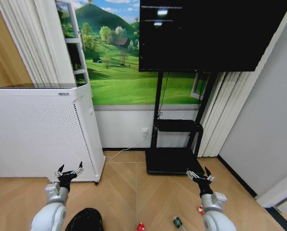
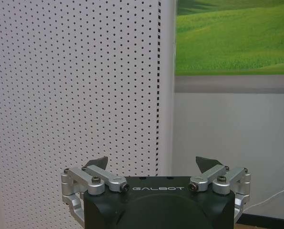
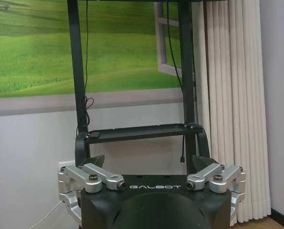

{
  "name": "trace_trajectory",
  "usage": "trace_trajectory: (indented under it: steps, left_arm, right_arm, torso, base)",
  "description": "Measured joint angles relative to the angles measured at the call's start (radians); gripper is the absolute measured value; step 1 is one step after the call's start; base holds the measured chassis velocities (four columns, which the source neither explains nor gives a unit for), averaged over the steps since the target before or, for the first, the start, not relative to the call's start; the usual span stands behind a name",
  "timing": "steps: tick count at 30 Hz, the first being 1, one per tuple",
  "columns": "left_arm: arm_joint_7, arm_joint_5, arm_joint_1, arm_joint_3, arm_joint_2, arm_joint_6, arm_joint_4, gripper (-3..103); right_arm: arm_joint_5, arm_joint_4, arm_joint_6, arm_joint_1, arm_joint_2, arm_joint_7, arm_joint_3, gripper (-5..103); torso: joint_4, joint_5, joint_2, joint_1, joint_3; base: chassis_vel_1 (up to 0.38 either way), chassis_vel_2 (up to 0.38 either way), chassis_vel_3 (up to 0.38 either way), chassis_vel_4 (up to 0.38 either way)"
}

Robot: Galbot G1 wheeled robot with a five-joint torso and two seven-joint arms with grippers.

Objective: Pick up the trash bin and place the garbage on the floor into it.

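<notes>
Nearest the robot, on the wood floor, the trash bin sits below and just right of the left claw. Red garbage and a green bottle lie between the arms. The right claw hovers farther out. Both claws gape wide, empty.

1. Trash bin cut off by the head view's lower edge, rim in view just right of the left arm
2. Red-and-white piece clipped at the same edge, too small to identify
3. Second red-and-white piece half hidden behind the right arm
4. Green bottle too small for any label to be read
</notes>
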State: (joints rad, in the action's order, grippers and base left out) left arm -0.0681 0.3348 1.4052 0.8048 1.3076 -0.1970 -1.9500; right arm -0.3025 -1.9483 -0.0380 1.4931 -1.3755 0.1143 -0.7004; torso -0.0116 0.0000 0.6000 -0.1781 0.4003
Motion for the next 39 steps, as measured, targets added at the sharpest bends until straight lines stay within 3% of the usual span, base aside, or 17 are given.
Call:
trace_trajectory:
  steps: [11, 39]
  left_arm:
    - [-0.005, 0.007, 0.004, 0.005, -0.001, 0.017, -0.002, 100]
    - [0.002, 0.007, 0.005, 0.007, -0.001, 0.021, -0.006, 100]
  right_arm:
    - [0.008, -0.008, -0.002, 0.013, -0.006, -0.002, -0.001, 100]
    - [0.015, -0.009, -0.011, 0.016, -0.013, -0.002, -0.001, 100]
  torso:
    - [0.0, 0.0, -0.003, 0.001, -0.002]
    - [0.0, 0.0, -0.122, 0.048, -0.075]
  base:
    - [0.0, 0.0, 0.0, 0.0]
    - [0.0, 0.0, 0.0, 0.0]
